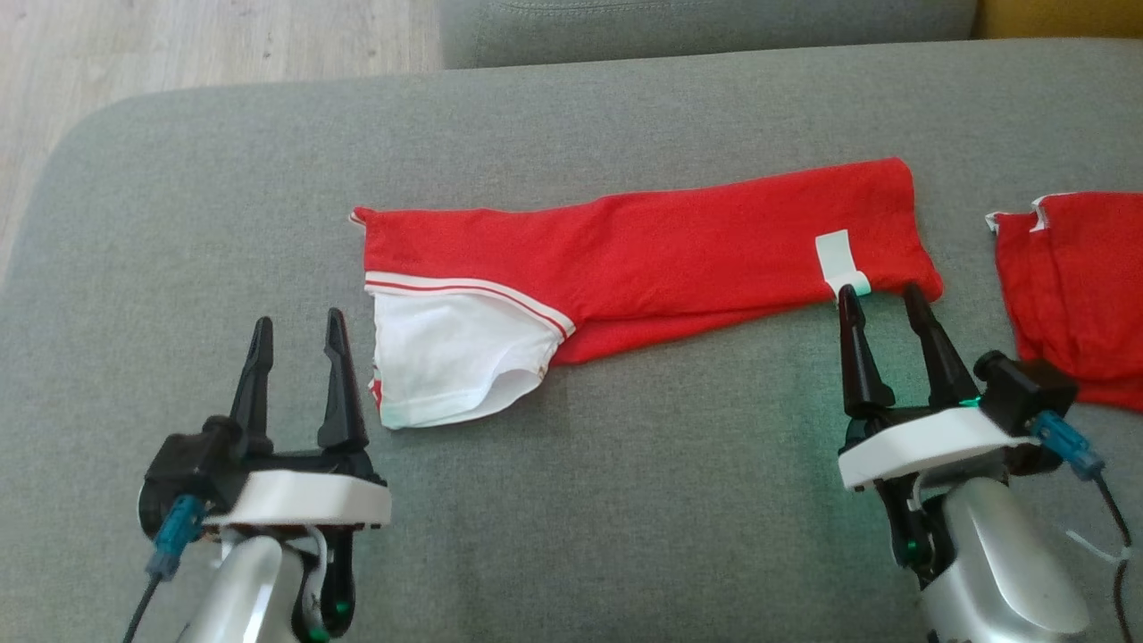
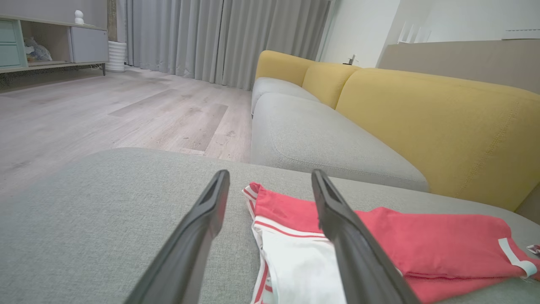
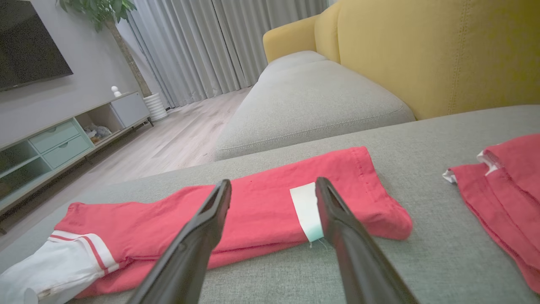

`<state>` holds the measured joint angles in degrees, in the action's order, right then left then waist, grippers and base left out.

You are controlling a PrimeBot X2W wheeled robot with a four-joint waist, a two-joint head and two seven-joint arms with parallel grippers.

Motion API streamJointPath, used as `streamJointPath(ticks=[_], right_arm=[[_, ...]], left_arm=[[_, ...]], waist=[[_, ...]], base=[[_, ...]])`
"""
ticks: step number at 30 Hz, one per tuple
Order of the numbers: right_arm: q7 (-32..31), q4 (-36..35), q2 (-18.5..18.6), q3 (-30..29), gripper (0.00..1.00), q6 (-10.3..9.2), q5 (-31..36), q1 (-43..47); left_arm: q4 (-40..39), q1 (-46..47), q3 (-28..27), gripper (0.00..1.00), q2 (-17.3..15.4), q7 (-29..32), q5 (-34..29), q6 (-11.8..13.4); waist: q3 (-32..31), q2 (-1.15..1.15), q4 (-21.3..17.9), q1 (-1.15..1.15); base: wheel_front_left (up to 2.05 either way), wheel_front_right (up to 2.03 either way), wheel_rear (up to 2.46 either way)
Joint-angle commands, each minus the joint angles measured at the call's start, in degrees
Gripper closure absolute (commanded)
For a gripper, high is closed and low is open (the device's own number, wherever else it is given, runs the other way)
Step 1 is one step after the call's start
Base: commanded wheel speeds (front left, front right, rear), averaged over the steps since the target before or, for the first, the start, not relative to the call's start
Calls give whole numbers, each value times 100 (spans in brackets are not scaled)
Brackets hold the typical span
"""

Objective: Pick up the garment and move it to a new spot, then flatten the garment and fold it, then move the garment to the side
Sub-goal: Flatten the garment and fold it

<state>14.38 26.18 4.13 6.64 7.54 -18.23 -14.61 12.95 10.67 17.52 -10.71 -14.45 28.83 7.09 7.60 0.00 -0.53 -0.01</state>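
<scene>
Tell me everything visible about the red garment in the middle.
The red garment, seemingly soft knit, lies folded into a long strip on the grey cushion. Its left end shows a white panel with striped trim; a white label sits near the right end, where the open right gripper stands at its edge.

A broad grey woven-fabric seat cushion [image 1: 571,500] lies across the head view, with pale wood-plank floor [image 1: 179,45] at the upper left. In the left wrist view, long grey pleated curtains [image 2: 219,38] hang at top centre. A mustard-yellow upholstered sofa back [image 2: 443,126] runs down the right above a lighter grey seat pad [image 2: 320,143]. A low cabinet with mint drawers [image 2: 84,44] stands upper left, beside a white ribbed pot [image 2: 115,57]. Upper left in the right wrist view, a dark flat television screen [image 3: 29,42] hangs on a pale wall [image 3: 63,97] near a leafy green plant [image 3: 97,6].
</scene>
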Motion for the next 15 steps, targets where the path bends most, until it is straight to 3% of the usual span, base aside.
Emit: streamJointPath(ticks=[1, 8, 15], right_arm=[[62, -263, -51, 83, 0, -5, 114, -173], [-4, -59, -105, -186, 0, -5, 561, -435], [-643, 814, -115, -1399, 0, -5, 1235, -1309]], left_arm=[[-144, 152, -347, 0, 15, -54, -148, -93], [31, 261, -738, 0, 373, -54, -709, -600], [169, 560, -902, 0, 606, -54, -1024, -913]], waist=[[22, 0, -4, 1], [305, 0, 36, 1], [797, 0, 211, 1]], base=[[0, 0, 0], [0, 0, 0], [0, 0, 0]])
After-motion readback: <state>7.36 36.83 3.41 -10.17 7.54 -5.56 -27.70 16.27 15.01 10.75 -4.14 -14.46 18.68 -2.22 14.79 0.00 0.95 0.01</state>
